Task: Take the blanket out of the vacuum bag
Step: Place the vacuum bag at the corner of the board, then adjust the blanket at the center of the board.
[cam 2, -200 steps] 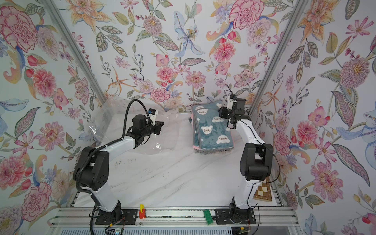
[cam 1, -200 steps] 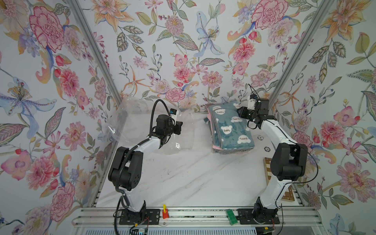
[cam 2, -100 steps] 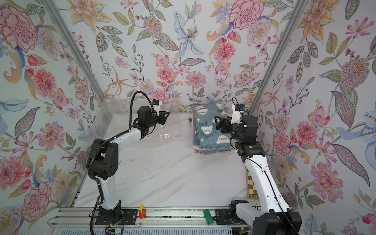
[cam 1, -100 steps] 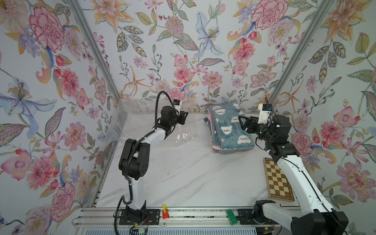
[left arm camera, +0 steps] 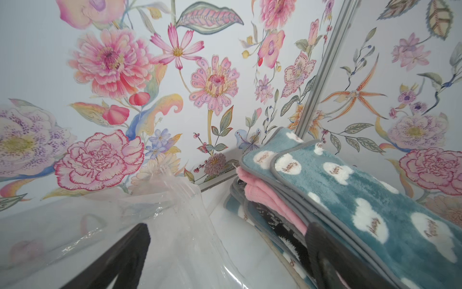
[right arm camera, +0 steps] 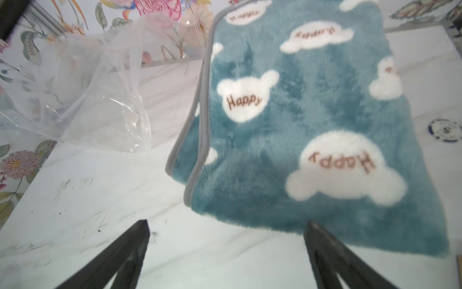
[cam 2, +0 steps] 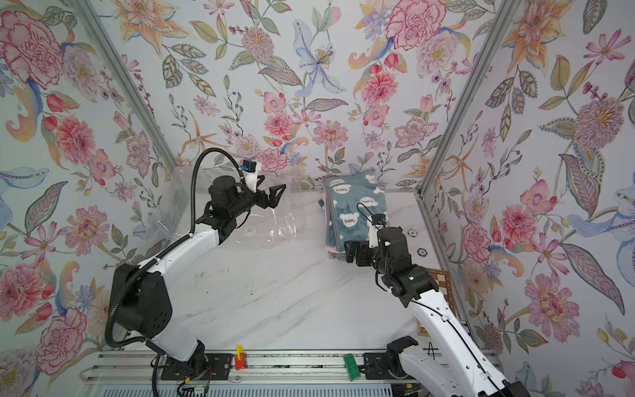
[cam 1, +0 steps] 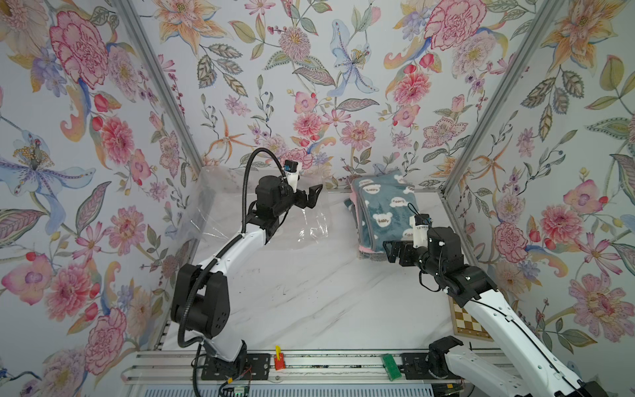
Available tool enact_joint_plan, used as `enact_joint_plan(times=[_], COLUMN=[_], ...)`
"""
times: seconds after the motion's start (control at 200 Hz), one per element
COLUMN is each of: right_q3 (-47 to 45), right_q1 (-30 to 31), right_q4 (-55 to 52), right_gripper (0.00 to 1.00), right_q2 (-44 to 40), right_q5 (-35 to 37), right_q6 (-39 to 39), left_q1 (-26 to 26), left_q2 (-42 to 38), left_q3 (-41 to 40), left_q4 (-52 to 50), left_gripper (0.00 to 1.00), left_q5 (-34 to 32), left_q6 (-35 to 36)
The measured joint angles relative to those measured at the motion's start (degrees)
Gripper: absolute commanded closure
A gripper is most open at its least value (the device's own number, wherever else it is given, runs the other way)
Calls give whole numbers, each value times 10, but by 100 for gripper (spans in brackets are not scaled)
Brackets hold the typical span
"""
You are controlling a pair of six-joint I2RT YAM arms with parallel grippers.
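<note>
Both my hands are released and empty. My left gripper (cam 1: 313, 196) hangs over the vacuum bag (cam 1: 311, 228), which lies crumpled at the far left of the marble table (cam 1: 309, 295). My right gripper (cam 1: 390, 251) hovers by the near edge of the folded teal blanket (cam 1: 385, 211), which lies far right, outside the bag.

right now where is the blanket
In both top views the folded blanket lies on the table in the far right corner, out of the clear bag, which lies apart to its left.
</note>
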Motion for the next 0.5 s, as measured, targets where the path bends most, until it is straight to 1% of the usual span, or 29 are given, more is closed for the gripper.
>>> enact_joint_plan(times=[0.13,0.275,0.38,0.5], right_q3=[-56,-104,-135,-154], right_q1=[21,25,26,25], right_q4=[-9,16,62,114], right_gripper=[1,1,1,1], right_q2=[12,64,92,120], right_q5=[24,39,54,73], right_q6=[26,43,48,48], left_q1=[0,0,0,0], left_q2=[-110,-218,-261,-287], left_q3=[-83,-171,-204,-226], left_q4=[-13,-56,-108,-152], left_gripper=[1,1,1,0], left_q5=[-2,-10,-28,-52], left_q6=[-25,-46,-48,-48])
